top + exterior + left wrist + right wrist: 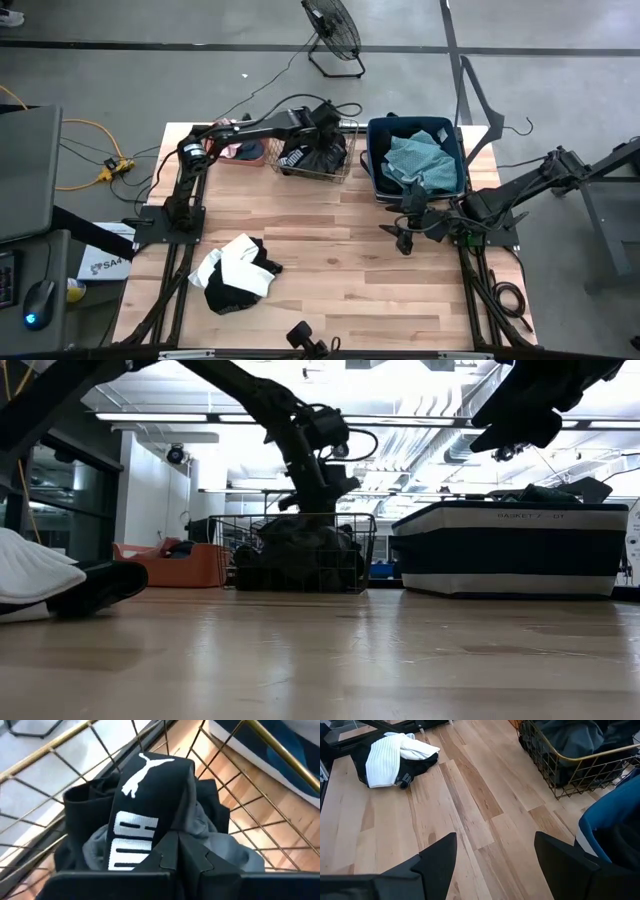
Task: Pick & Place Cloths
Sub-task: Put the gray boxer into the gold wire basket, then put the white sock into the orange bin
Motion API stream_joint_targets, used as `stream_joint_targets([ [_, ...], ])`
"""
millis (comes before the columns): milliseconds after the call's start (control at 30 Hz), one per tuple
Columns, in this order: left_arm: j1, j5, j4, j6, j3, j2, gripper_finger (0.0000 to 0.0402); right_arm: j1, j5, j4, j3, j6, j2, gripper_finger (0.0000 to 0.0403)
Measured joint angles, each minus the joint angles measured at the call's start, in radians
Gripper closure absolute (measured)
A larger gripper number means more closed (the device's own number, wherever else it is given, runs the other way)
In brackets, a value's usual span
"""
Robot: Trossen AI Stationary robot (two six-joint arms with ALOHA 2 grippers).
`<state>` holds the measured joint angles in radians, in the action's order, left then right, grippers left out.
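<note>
A wire basket (345, 170) at the table's far middle holds a heap of black cloths (303, 160). The top one bears a white printed logo (142, 767). My left gripper (178, 839) reaches down into the basket and is shut on this heap. A white-and-black cloth (238, 270) lies flat on the table near the front left. A teal cloth (420, 160) lies in the dark blue bin (374, 172). My right gripper (495, 851) hangs open over bare table in front of the bin and touches nothing. My left gripper has its two fingers shut at the black logo cloth (170, 822), beside the white lettering. The fingers slant down from above into the basket. The cloth rests on the heap in the basket; one layer or several, I cannot tell.
A coral tub (180, 565) stands left of the basket at the far edge. The blue bin (510, 550) stands right of the basket. Bare wood (360, 270) lies between the white-and-black cloth and my right arm. A fan (335, 35) stands on the floor beyond the table.
</note>
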<state>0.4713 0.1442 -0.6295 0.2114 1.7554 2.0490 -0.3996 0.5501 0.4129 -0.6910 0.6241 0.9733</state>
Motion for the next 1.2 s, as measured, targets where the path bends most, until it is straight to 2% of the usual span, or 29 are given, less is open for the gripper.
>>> stream_joint_targets([
  [100,0.0,0.001,-0.014,-0.032,0.0,-0.024,0.0376,0.0,-0.002,0.003,0.0,0.001,0.0,0.0144],
  [233,0.0,0.004,-0.039,-0.074,0.0,-0.081,0.0322,0.0,-0.002,0.005,0.0,0.001,0.0,0.0144],
  [333,-0.006,-0.037,-0.077,-0.105,-0.001,-0.129,0.0278,0.0,-0.002,0.004,0.0,0.002,0.0,0.0144],
  [433,-0.009,-0.091,-0.12,-0.11,-0.001,-0.19,0.0251,0.0,-0.002,0.004,0.0,0.002,0.0,0.0144],
  [533,-0.019,-0.131,-0.186,-0.117,0.0,-0.256,0.0244,0.0,-0.002,0.003,0.0,0.002,0.0,0.0144],
  [633,-0.046,-0.127,-0.274,-0.147,0.0,-0.321,0.0244,0.0,-0.002,0.003,0.0,0.001,0.0,0.0144],
  [833,-0.166,-0.12,-0.501,-0.156,-0.002,-0.422,0.0243,0.0,-0.002,0.003,0.0,0.001,0.0,0.0144],
  [1033,-0.367,0.003,-0.681,-0.017,-0.103,-0.485,0.0243,0.0,-0.002,0.003,0.0,0.003,0.0,0.0144],
  [1200,-0.548,0.047,-0.664,0.136,-0.263,-0.544,0.0243,0.0,-0.002,0.002,0.0,0.004,0.0,0.0144],
])
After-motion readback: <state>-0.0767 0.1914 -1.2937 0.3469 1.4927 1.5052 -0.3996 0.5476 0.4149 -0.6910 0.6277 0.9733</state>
